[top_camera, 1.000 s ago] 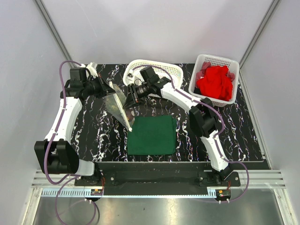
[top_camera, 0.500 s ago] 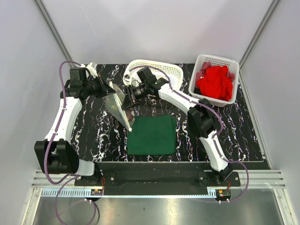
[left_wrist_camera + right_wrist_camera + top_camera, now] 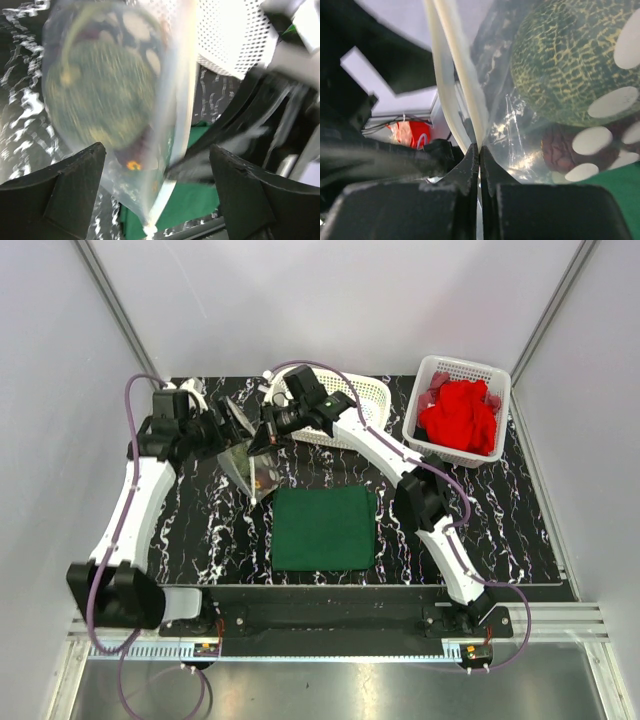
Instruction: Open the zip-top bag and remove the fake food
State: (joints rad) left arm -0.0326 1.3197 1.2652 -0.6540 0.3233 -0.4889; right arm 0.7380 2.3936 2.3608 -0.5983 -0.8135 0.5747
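Fingers [image 3: 466,172] of R gripper [image 3: 479,150] were clamped on the edge strip of the zip-top bag [image 3: 520,130]. L gripper [image 3: 156,150] had jaws spread wide, bag just ahead, not pinched. Bag hung betw. both grippers, near back-left corner of green cloth [image 3: 322,528]. Fake food [image 3: 570,60] (green ball, dark red berry) sat inside.

Left arm [image 3: 140,490] extends forward on the left, its left gripper [image 3: 157,147] turned inward with jaws spread wide. Right arm [image 3: 380,445] bends back leftward. The right gripper [image 3: 479,150] has its jaws pressed together, pinching the edge of the zip-top bag [image 3: 520,135].
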